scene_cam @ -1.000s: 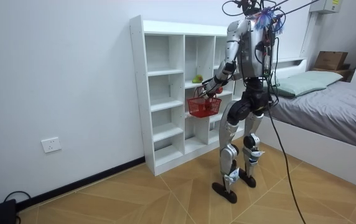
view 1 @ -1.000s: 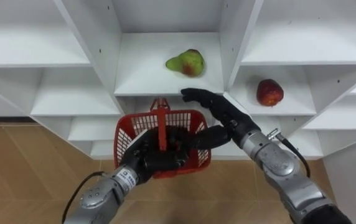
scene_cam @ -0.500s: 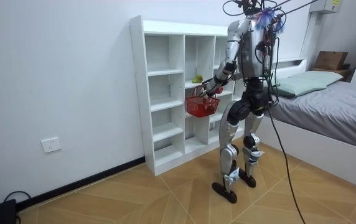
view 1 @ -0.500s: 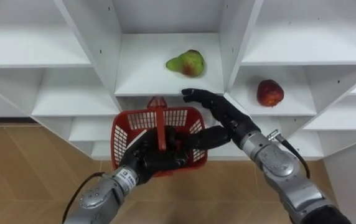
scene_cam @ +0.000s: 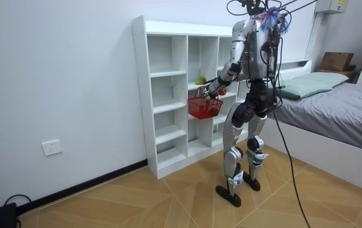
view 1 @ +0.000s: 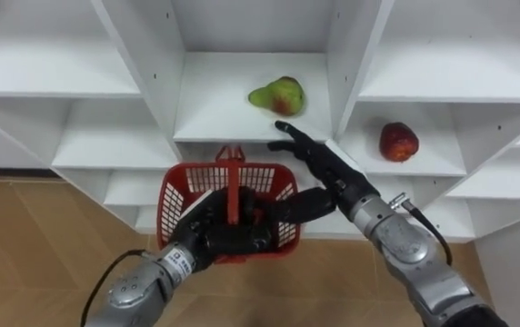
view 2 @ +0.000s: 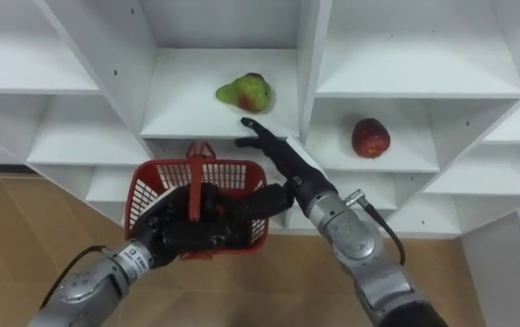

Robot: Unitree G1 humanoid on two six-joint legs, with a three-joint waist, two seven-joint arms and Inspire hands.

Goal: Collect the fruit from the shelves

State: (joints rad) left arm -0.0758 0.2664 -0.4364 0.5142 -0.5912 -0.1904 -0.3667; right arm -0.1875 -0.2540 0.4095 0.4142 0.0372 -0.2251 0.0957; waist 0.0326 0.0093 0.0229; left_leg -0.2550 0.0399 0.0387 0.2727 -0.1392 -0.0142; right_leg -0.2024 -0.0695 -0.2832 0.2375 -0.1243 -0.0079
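Observation:
A green-and-red pear (view 1: 277,94) (view 2: 245,92) lies on the middle shelf (view 1: 215,113) of the white closet (scene_cam: 181,88). A red apple (view 1: 398,142) (view 2: 370,137) rests in the compartment to its right. My left hand (view 1: 225,223) (view 2: 187,224) is shut on the handle of a red basket (view 1: 187,186) (view 2: 155,186), held just below the pear's shelf. My right hand (view 1: 319,171) (view 2: 284,163) is open, fingers stretched toward the shelf edge a little below and right of the pear, not touching it. In the room view I stand upright before the closet with the basket (scene_cam: 205,108).
Other closet compartments (view 1: 51,64) around the two fruits hold nothing. Upright dividers (view 1: 346,64) flank the pear's compartment. Wooden floor (view 1: 33,245) lies below. In the room view a bed (scene_cam: 339,107) stands behind me at the room view's right.
My right hand has opened slightly wider. The basket has shifted a little to the left. The camera has tilted slightly.

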